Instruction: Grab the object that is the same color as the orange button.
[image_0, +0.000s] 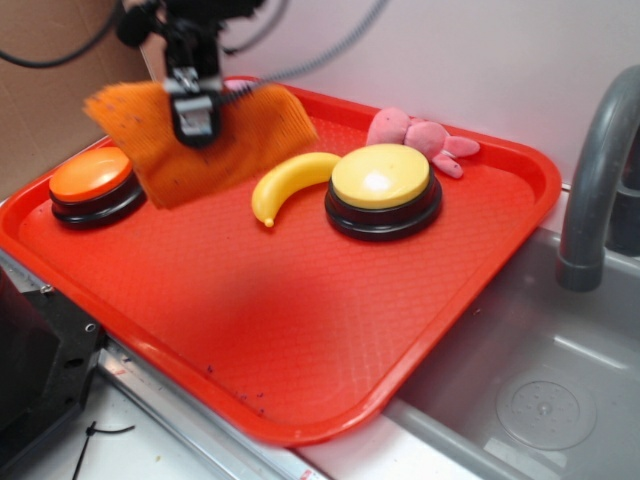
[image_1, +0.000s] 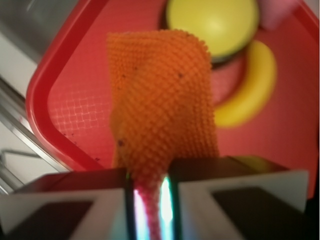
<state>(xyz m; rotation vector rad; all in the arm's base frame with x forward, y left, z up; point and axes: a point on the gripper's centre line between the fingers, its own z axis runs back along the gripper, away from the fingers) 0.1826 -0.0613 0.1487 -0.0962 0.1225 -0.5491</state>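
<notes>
The grab looks done: the gripper (image_0: 196, 112) pinches the orange cloth (image_0: 245, 135) between closed jaws and holds it hanging above the red tray (image_0: 300, 320) near its far-left corner, beside the orange button (image_0: 92, 175), with nothing evidently left.

Orange dark-specked cloth (image_0: 215, 140), orange-topped button (image_0: 92, 174)

Bright, even light; blurry wrist background.
</notes>
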